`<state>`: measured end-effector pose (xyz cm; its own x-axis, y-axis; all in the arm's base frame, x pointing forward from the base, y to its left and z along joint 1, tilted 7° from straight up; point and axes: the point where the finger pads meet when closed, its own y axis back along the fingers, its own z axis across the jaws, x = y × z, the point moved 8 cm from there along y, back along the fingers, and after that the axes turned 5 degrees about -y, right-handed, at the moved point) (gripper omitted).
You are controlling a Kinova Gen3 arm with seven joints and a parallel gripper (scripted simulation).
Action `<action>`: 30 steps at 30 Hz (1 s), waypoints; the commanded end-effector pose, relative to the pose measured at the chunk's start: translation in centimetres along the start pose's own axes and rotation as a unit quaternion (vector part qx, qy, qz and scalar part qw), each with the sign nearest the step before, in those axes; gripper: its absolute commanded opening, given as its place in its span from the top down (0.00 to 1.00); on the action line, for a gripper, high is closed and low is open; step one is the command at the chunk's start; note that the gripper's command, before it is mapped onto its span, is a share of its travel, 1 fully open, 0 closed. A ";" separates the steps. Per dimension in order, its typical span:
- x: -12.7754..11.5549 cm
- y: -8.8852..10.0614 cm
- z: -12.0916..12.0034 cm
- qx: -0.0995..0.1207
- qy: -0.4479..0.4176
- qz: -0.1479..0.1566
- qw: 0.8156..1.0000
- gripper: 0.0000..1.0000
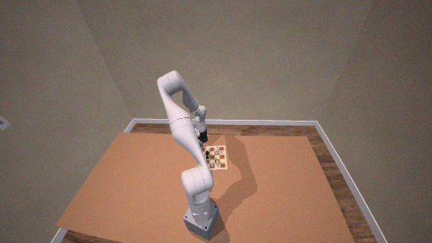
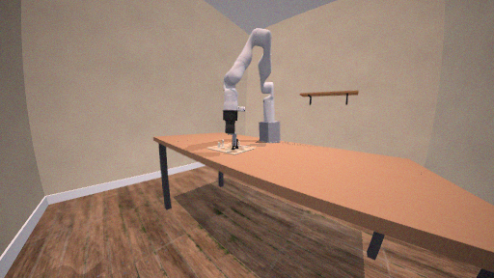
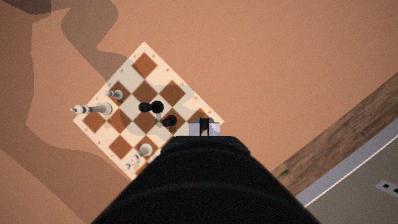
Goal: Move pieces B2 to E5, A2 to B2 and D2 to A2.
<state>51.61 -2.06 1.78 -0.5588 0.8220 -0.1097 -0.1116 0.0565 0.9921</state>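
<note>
I've got the gripper point(image 3: 203, 126) pinched tight on a piece, fingers nearly together around something thin; in the wrist view only a small dark sliver shows between the pads, so I can't name the piece or its colour for sure. It hangs above the board point(image 3: 131, 70), over the near right edge as the wrist camera sees it, well clear of the squares. From the side view the gripper point(image 2: 230, 129) sits above the board with a dark piece point(image 2: 234, 141) just below and beside it. Whether that is the carried one or one standing on the board I can't tell.

My read: this is a carry, and the drop square is the corner square right beneath the fingers. The piece's long axis looks vertical, in line with the fingers.

In the way: two black pieces point(image 3: 151, 106) close together mid-board. White pieces point(image 3: 98, 108) stand along the far left edge, more point(image 3: 145, 149) at the near left. The letters on the rim are too small to read, so I'm judging squares by eye
</note>
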 end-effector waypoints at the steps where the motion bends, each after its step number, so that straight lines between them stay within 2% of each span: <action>1: -0.2 -1.0 -0.6 0.007 -0.003 0.002 1.000 1.00; 9: -0.2 -2.6 -0.6 0.007 -0.003 0.002 1.000 1.00; 30: -0.2 -2.7 -0.6 0.007 -0.003 0.002 1.000 1.00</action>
<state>51.46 -2.71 -0.98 -0.5549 0.8253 -0.1051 -0.0958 0.0621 0.9935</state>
